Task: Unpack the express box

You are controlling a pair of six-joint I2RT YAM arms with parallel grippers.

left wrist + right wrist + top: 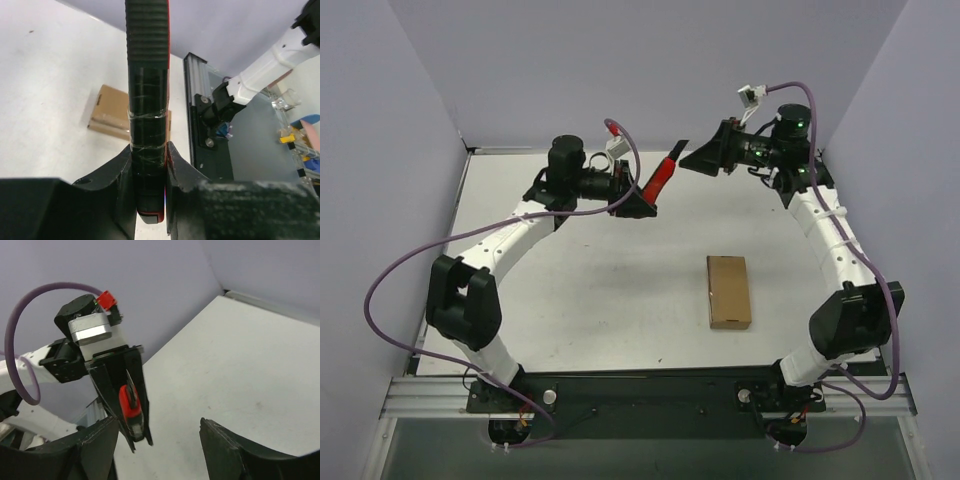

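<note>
One flat brown closed express box (729, 291) on table (570, 285); left tool (149, 152) grips knife (147, 75).

Express box (729, 291): plain brown cardboard, unprinted. Utility knife (146, 75): red body, black ribbed grip (glossy clear tape bands black lower section). Desk (620, 270): white, few dark specks. Left arm (510, 235), right arm (830, 235): white links, black joints; green lights on right arm's upper joint. Cable (55, 286): purple. Walls (650, 60): pale lavender. Base plate (640, 390): black.
</note>
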